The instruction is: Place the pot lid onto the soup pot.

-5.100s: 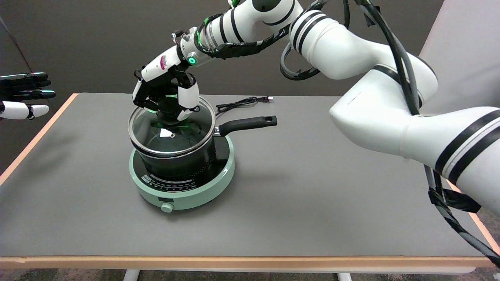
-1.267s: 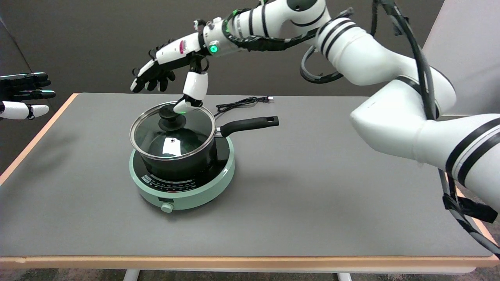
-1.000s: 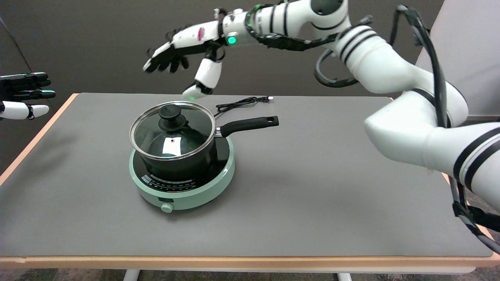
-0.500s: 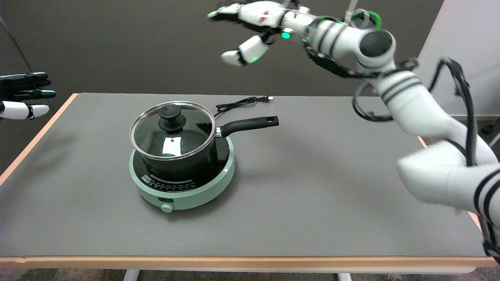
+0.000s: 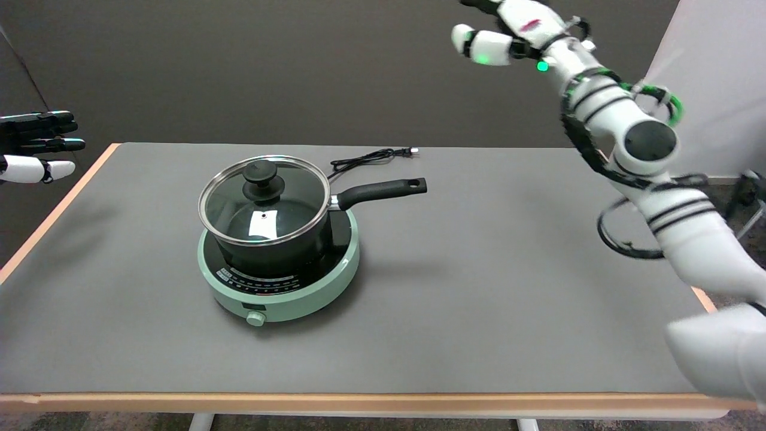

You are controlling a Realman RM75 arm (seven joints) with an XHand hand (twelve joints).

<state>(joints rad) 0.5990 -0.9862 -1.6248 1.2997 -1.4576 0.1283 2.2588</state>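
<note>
The glass pot lid (image 5: pixel 263 200) with its black knob lies flat on the black soup pot (image 5: pixel 281 251). The pot's black handle (image 5: pixel 383 190) points right. It stands on a mint-green induction cooker (image 5: pixel 281 296) left of the table's middle. My right hand (image 5: pixel 508 27) is high in the air at the top right, far from the pot, fingers spread and holding nothing. Part of the hand is cut off by the top edge.
A black power cord (image 5: pixel 371 157) lies behind the pot near the table's far edge. The idle left hand (image 5: pixel 33 146) hangs still at the left edge. The grey table (image 5: pixel 479 287) has a wooden rim. A white panel stands at the back right.
My right hand let go of the lid's knob, rose, and swung far to the right and up. The lid stays seated on the pot.
</note>
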